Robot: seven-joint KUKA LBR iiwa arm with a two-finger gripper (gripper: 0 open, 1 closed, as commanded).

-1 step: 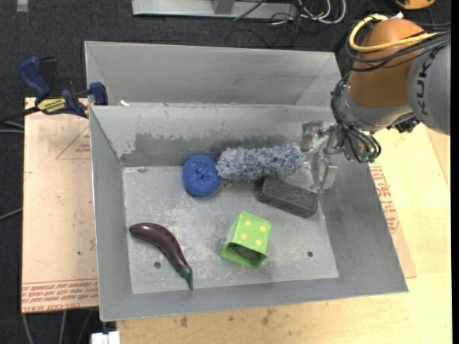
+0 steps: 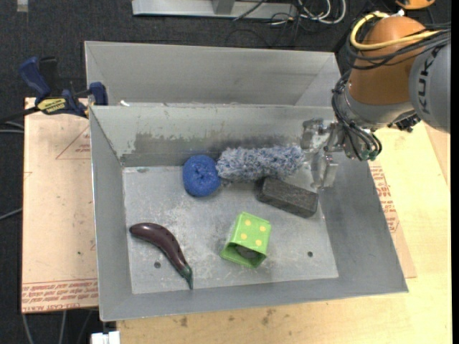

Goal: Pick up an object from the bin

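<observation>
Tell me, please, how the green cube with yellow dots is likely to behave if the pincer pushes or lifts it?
The green cube with yellow dots shows a dark opening on its lower side, so it is probably hollow and light. Its flat faces suggest sliding or tipping rather than rolling. Thin-looking walls may give when squeezed.

— How's the light at your end?
— Even and fairly bright, coming from above. The far wall of the bin (image 2: 215, 70) reads palest to me, with a dark band low on its sloping back.
— Shadows?
— Soft ones only (I make out thin edges under the purple aubergine (image 2: 161, 243) and the green block (image 2: 247, 239)). There's a mild sheen on the orange cover (image 2: 387, 49).
</observation>
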